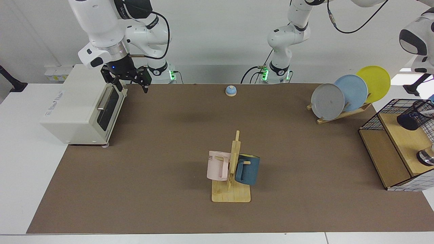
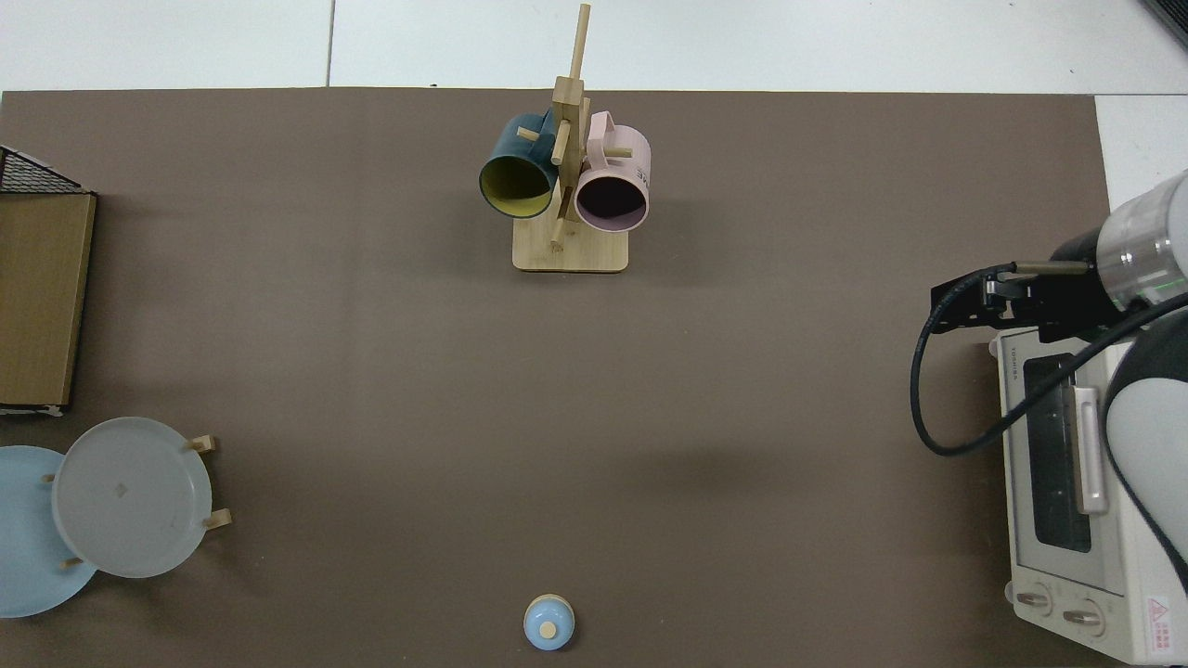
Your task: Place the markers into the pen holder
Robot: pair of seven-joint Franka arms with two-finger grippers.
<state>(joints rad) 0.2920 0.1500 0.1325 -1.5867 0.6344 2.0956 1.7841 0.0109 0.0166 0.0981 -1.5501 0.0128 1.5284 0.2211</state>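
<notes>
Facing view, progress: You see the pen holder (image 1: 416, 117) standing on the wooden shelf of the wire basket (image 1: 373, 120) at the far edge, with a pale sliver (image 1: 430, 105) at its rim that may be the marker; it is too small to confirm, so judge the drop as likely made, not proven.
Facing view, left arm: Your left arm (image 1: 415, 44) is raised above the basket, its gripper cut off by the frame edge; whether its fingers are open or closed cannot be told.
Facing view, right arm: Your right gripper (image 1: 130, 82) waits, hanging over the toaster oven (image 1: 74, 108), fingers spread and empty.
Top view, task things: Neither holder nor marker shows here; only a corner of the basket (image 2: 28, 172) does.
Top view, arm: The right gripper (image 2: 965, 301) sits beside the oven (image 2: 1067, 482), holding nothing.
Top view, remainder: No marker lies loose on the mat (image 2: 371, 371).
</notes>
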